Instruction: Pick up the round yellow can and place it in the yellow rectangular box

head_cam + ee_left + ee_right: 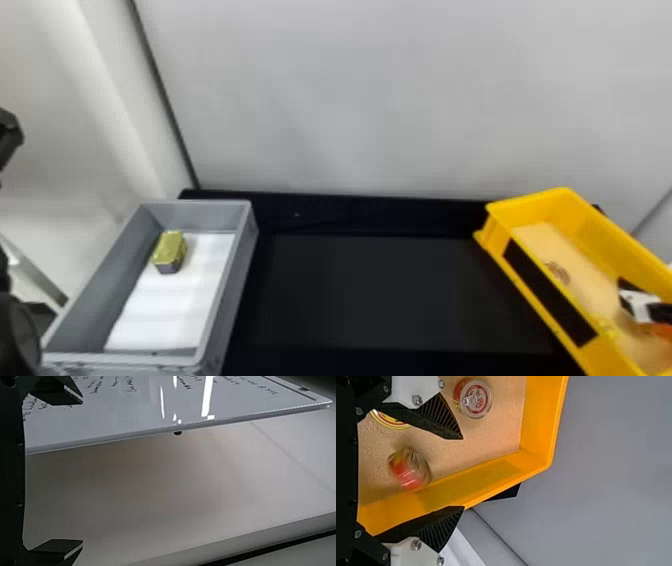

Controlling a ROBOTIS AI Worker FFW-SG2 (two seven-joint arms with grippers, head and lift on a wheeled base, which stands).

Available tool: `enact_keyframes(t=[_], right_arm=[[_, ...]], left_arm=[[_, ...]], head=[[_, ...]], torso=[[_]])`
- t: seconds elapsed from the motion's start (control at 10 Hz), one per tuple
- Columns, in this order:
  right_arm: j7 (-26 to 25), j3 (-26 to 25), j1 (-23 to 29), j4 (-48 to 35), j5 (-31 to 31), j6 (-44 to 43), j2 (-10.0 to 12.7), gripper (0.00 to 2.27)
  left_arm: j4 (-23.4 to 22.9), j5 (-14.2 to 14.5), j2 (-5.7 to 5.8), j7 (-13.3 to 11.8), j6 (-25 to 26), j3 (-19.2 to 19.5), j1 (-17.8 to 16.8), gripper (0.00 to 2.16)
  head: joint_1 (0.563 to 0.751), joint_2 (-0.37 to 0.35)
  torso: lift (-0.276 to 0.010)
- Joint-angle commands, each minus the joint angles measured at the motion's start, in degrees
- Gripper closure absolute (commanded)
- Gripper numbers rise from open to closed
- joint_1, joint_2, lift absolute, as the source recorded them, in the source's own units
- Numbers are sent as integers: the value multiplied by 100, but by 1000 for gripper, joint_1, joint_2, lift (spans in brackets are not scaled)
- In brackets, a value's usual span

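and here we are at the yellow rectangular box [542, 427], set at the right of the black table [370, 295], with the right gripper [463, 472] over it, jaws spread wide, nothing pinched between them! down on the tan floor of the box there's a round, red-and-yellow metal can, close by the wall, and that's my best match for the round yellow can, so the placing looks done. can't swear to it, mind: a yellow-and-red-rimmed can is in the same box, partly covered by one ribbed jaw, and a can with a red-and-white printed lid and a pull tab [475, 399] stands upright farther along. how would it handle? stiff metal, i'd judge, with some heft if full, its curved side smooth enough to slip or roll under an uneven squeeze; the rim could dent on a hard knock. the place to hold it is across the diameter, both jaws flat on the side wall, just under the rim. the call from here: lift straight up, jaws wide, so that ribbed jaw doesn't drag that other can or clip the box wall. over on the left, the gold blocky tin [170, 250] sits on a white sheet [170, 310] in the grey plastic box [107, 285], no part of this job by its shape, and the left gripper [83, 471] is parked off by that side, its jaws far apart and empty.
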Motion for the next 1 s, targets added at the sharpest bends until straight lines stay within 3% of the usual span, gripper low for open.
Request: enact_keyframes(t=[0.0,0.4,0.9], right_arm=[[-3,-33,2,-6,-26,-7,5,157],[-47,-50,-6,-59,-211,-201,23,128],[-742,-516,-33,-1219,-932,-843,23,131]], left_arm=[[0,0,-15,6,0,1,9,25],[0,0,-15,-3,0,10,0,25],[0,0,-15,6,-9,19,0,27]], head=[[694,14],[694,14],[694,14]], torso=[[-61],[-61],[-61]])
